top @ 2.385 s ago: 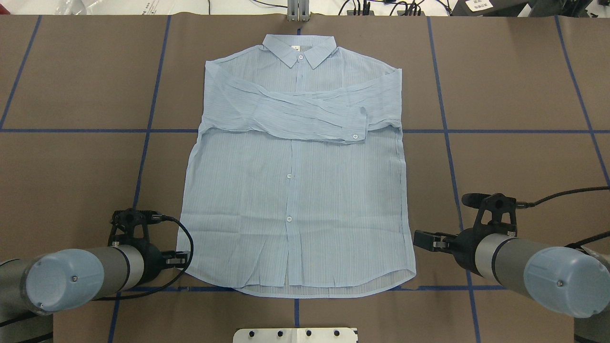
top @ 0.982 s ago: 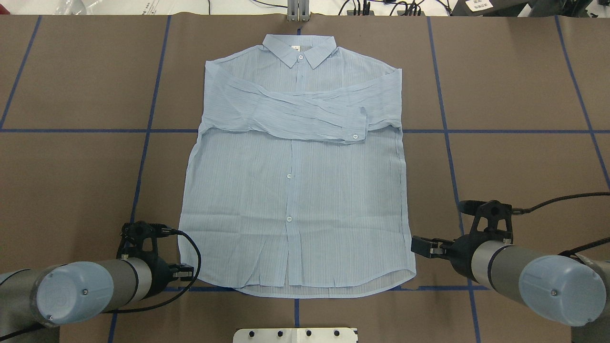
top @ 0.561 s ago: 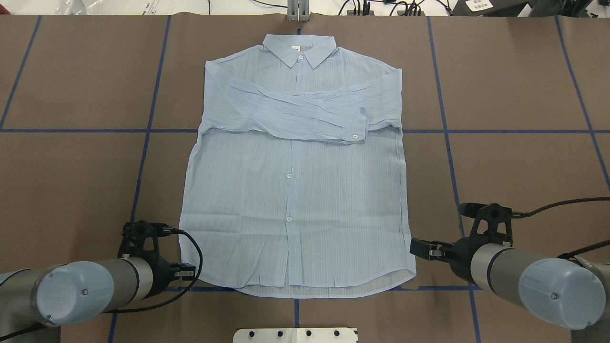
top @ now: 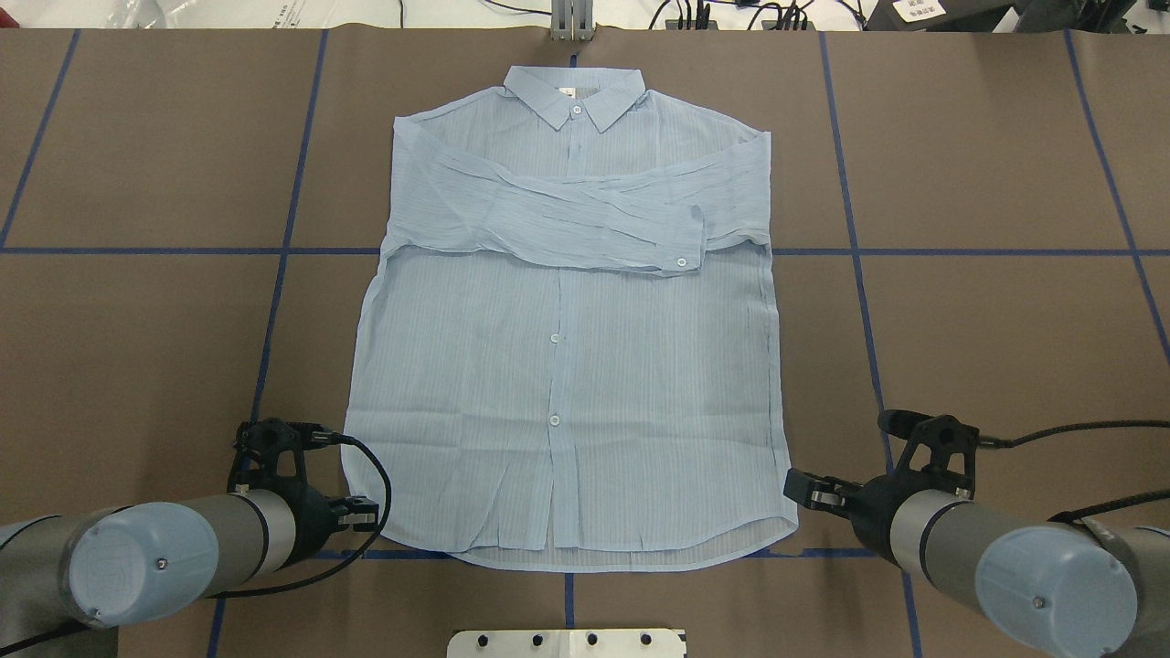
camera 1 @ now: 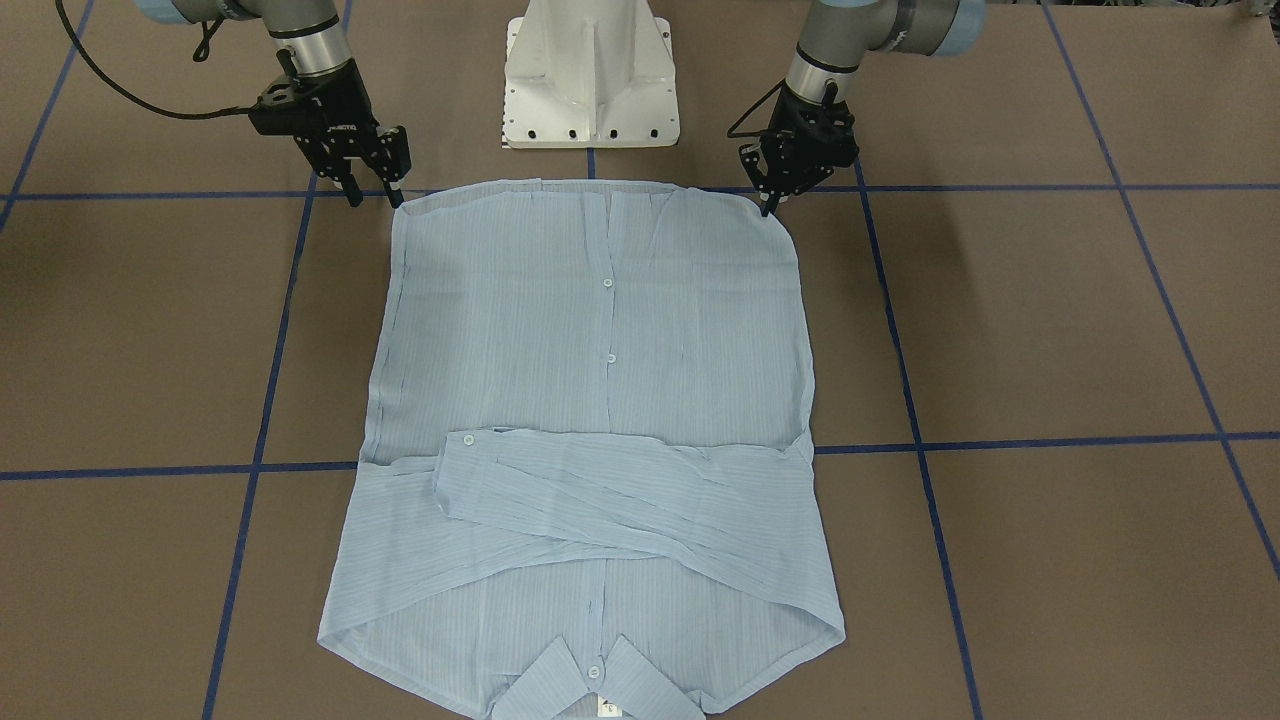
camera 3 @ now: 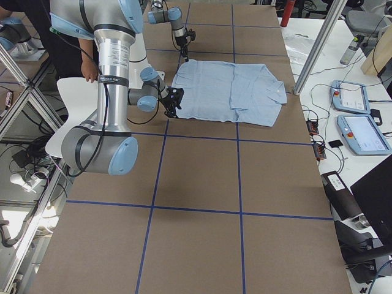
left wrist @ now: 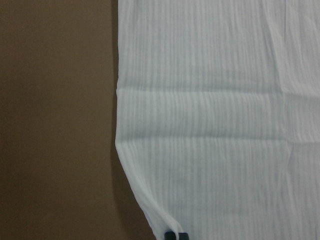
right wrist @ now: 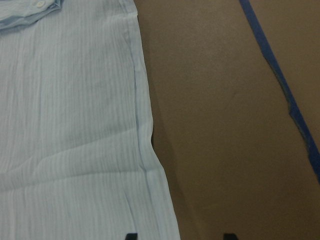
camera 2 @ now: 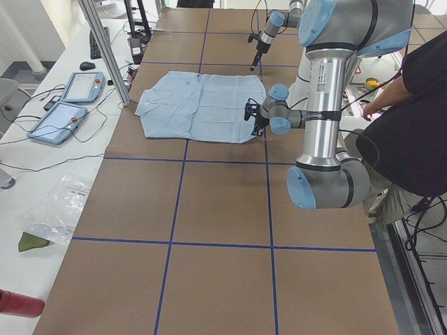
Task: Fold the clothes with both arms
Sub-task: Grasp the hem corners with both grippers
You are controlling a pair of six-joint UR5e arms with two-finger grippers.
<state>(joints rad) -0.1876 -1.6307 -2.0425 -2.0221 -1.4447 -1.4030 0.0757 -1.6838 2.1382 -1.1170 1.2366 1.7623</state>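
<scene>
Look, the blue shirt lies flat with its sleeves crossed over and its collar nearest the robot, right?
No: the shirt lies flat with sleeves crossed over, but its collar is farthest from the robot, as the overhead view shows.

Lt blue shirt [top: 567,366] flat, slvs crossed

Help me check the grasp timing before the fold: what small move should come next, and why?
Probably close the right end effector on the hem corner of the shirt. In its wrist view the jaws stand open, astride the shirt's side edge near the hem, while the left end effector looks shut on the opposite hem corner.
</scene>
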